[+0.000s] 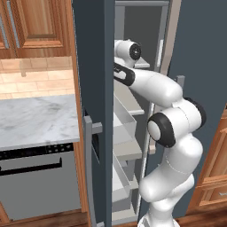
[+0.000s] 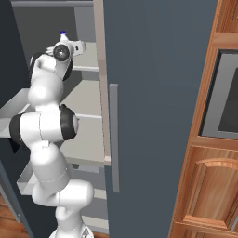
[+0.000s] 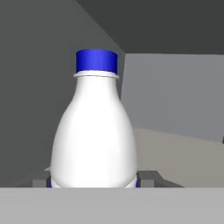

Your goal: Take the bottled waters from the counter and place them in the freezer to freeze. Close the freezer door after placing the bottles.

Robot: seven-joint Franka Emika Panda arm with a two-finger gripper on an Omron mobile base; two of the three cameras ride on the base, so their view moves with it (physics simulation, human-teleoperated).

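— Between the gripper [image 3: 94, 183] fingertips [image 3: 146, 178]: one bottle [image 3: 94, 131], white body, blue cap, upright. The jaws sit pinched against its lower sides, one tip on each flank.

— Location of that item?

— Inside the freezer [image 1: 95, 66], upper level, above a grey shelf [image 3: 175, 153], grey inner walls behind it. From the right base view, the blue cap shows just past the hand.

— And the arm?

— White arm [image 1: 170, 128], reaching up and in through the opening, elbow outside.

— Surroundings?

— Freezer door [image 2: 158, 93], dark slate, swung open, long grey bar handle [image 2: 114, 137]. White bins [image 1: 123, 122] stacked along the left. Marble counter [image 1: 37, 119] to the left, over a grey dishwasher front [image 1: 40, 186]. Wooden cabinets [image 2: 209, 190] at right.
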